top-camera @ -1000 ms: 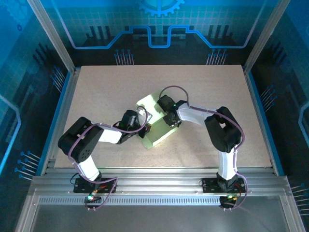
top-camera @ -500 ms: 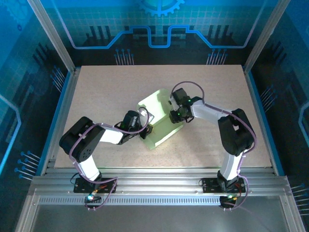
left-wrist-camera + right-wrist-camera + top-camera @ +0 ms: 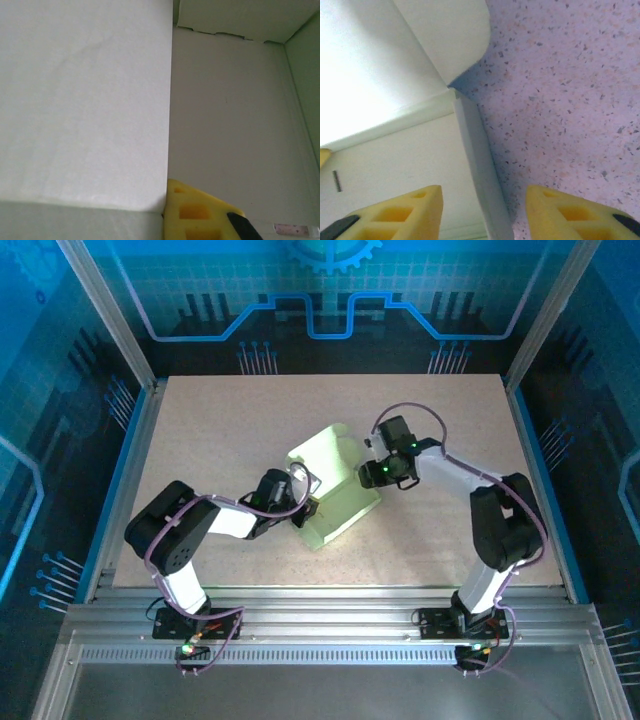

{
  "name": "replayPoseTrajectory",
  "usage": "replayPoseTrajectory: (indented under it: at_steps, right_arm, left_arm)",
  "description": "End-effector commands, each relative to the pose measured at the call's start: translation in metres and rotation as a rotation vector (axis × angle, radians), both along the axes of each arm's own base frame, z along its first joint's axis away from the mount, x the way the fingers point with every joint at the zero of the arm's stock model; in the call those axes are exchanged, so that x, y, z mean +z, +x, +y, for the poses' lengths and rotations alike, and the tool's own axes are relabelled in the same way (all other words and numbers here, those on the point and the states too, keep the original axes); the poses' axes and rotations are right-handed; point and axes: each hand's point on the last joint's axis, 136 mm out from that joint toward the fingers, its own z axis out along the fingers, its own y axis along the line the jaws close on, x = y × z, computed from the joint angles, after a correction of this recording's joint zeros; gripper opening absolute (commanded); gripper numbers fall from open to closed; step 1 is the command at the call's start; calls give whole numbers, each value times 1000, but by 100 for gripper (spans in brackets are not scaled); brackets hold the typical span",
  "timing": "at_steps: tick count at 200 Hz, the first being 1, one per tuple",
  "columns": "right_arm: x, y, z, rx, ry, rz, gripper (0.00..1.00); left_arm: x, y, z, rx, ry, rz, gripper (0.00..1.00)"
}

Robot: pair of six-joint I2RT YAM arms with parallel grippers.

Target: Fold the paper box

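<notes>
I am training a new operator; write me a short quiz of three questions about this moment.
1. True or false: the right gripper is clamped shut on the paper box.
2. Which gripper grips the box's wall? A) left gripper B) right gripper C) neither
3. Fill in: the box rests on the speckled ____.
Key: 1 false, its jaws stand apart; 2 A; 3 table.

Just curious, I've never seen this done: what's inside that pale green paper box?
The left wrist view looks into the paper box: bare card walls and a yellow fingertip of the left pincer. The near panel hides the rest.
</notes>
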Motion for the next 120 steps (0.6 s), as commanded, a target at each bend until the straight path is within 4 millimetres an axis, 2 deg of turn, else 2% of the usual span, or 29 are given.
replayPoseTrajectory:
  at_steps: [1, 23, 40, 120]
  right_arm:
    - [20, 4, 11, -13, 182, 2, 33]
    - [29, 3, 27, 30, 350, 60, 14]
    - [29, 3, 32, 50, 421, 95, 5]
    - [-15, -6, 15, 11, 497, 287, 3]
  left_arm:
    - [-37, -21, 3, -45, 135, 88, 5]
    - [-40, -22, 2, -52, 154, 90, 5]
    - [-41, -23, 2, -50, 156, 91, 5]
    - [-41, -22, 2, -50, 157, 92, 5]
